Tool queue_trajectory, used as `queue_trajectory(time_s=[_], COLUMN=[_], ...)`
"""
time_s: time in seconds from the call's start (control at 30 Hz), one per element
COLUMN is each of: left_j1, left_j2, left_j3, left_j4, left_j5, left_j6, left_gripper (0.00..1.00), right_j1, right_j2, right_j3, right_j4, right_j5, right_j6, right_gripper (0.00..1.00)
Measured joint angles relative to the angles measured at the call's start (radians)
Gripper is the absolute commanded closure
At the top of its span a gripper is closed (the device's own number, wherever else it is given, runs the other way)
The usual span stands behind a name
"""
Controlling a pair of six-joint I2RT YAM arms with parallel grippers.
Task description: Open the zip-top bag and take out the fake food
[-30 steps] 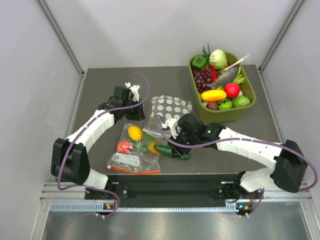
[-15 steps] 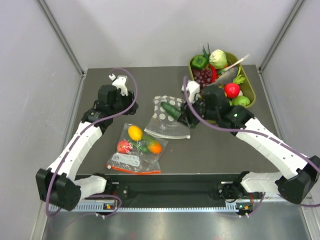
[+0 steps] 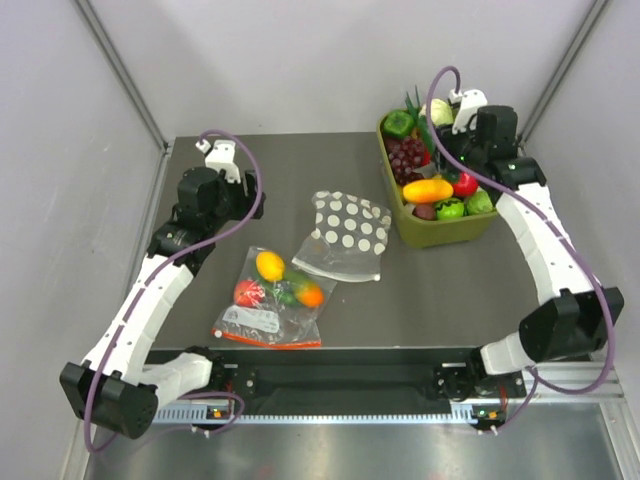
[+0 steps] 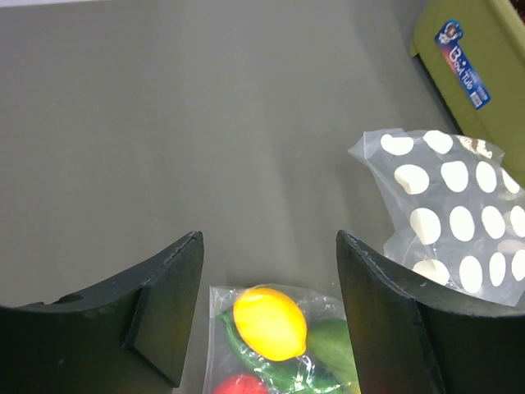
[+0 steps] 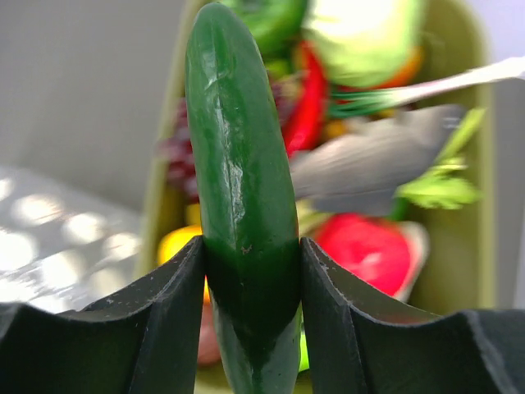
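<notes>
I am looking at a flat, matte dark grey table (image 3: 430, 290) boxed in by plain pale walls (image 3: 300, 60), with a ribbed metal rail (image 3: 350, 402) along its near edge where my two arms are bolted. There are two bags. The nearer one, left of centre, is a plain clear bag (image 3: 262, 320) with a red-orange zip strip; through the glossy film I count a round yellow fruit (image 3: 270, 265), a red one, an orange one and some green pieces. My left gripper (image 4: 269, 279) hangs above the far end of that bag, its dark fingers spread wide with nothing between them. A little farther back and right of it, at the middle of the table, the zip-top bag (image 3: 348, 235) lies flat, crinkled clear plastic with big white dots. At the far right stands one olive-green plastic bin (image 3: 440, 233), rounded at the corners and heaped with toy produce, among it a smooth yellow mango-like fruit (image 3: 428, 190) with an orange end. Above the bin, my right gripper (image 5: 250, 271) is clamped on the dark green cucumber (image 5: 238, 148), shiny, held upright in the wrist view.
</notes>
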Motion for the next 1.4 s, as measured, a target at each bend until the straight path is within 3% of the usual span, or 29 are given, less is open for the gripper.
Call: queue_trajectory(time_s=[0.33,0.57,1.0,1.13,1.27,1.4], left_j1=[0.000,0.000,0.001,0.002,0.002,0.002], left_j2=[-0.003,-0.002,-0.002,0.001,0.008,0.010], left_j3=[-0.019,-0.025,-0.026,-0.026,-0.026,-0.027], left_j4=[0.010,0.011,0.011,0.012,0.012,0.012], left_j5=[0.009,0.024,0.027,0.046,0.053,0.053], left_j6=[0.019,0.024,0.025,0.026,0.026,0.026], left_gripper=[0.28,0.28,0.27,0.27,0.27,0.26], right_j1=[-0.174,-0.268,-0.286,-0.286,-0.286,-0.286], right_j2=[0.183,0.221,0.270,0.274,0.274,0.274], right_j3=[0.064,0.061,0.023,0.020,0.020,0.017], right_j4=[0.033,0.033,0.012,0.006,0.001,-0.008], right_j5=[0.094,0.156,0.173,0.183,0.177,0.167], right_j6=[-0.091,-0.128,-0.162,-0.175,-0.175,-0.173], right_gripper=[0.73,0.73,0.65,0.55,0.36,0.29])
